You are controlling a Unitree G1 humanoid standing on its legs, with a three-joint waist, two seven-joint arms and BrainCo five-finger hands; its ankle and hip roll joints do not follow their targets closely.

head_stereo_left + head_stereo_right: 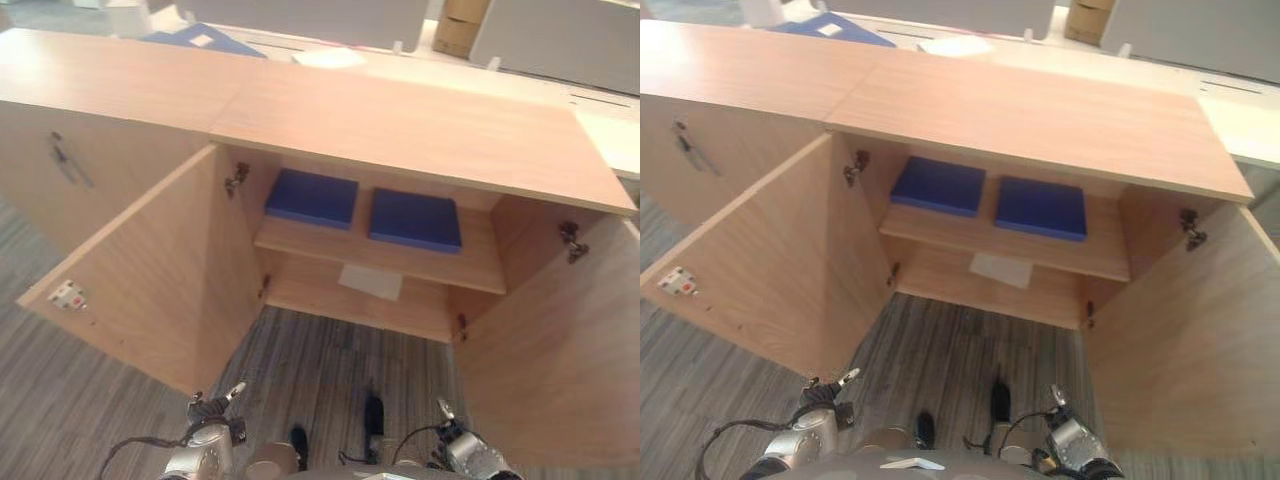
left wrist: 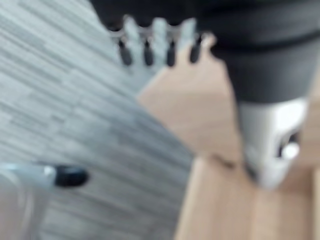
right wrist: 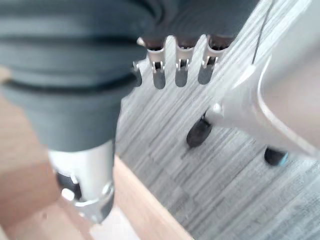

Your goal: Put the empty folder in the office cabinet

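Left eye view: two blue folders (image 1: 312, 197) lie on the cabinet shelf (image 1: 380, 256) at 12 o'clock; left hand (image 2: 157, 42) and right hand (image 3: 180, 65) hang with straight fingers, empty, so the placing looks done; next, shut the doors (image 1: 150, 270)

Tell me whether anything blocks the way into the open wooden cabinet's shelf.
Nothing visible does: both doors of the wooden cabinet are swung open. Two flat blue folders already lie on its shelf, with a gap between them.
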